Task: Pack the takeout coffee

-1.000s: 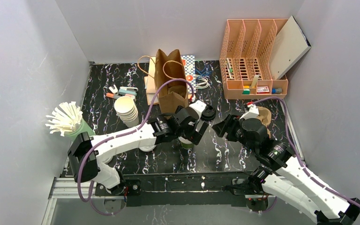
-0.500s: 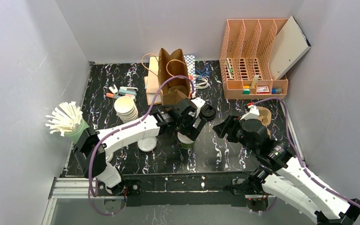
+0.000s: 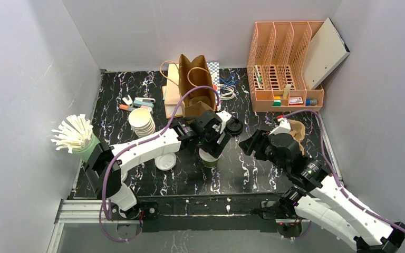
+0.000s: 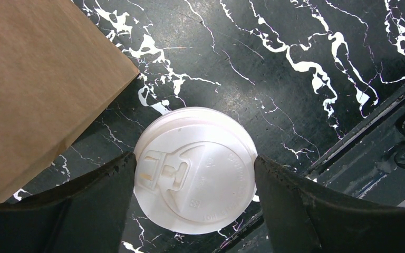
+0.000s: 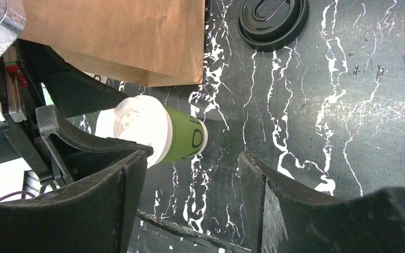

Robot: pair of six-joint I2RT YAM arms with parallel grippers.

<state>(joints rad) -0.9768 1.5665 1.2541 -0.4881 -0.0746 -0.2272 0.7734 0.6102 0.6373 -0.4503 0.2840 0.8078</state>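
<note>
Nothing is packed yet: you have one capped cup to bag and it stands on the table (image 4: 306, 74). The green cup (image 4: 195, 174) sits upright directly under your left claw (image 4: 194, 158), its white lid between the fingers (image 4: 100, 195), which meet the rim on both sides, so you appear to have it gripped, though it is not lifted. The stack of cream cups (image 3: 165, 161) waits behind that claw, back beside the left forearm. The open paper bag (image 3: 195, 87) stands just beyond the claw, its corner nearly touching the cup. What is left is to lift this cup and lower it into the bag.

Your left arm reaches forward across the table with the wrist bent down over the cup. Your right arm is folded, its right claw (image 5: 191, 154) spread wide and empty, held off to the cup's right and aimed toward it
</note>
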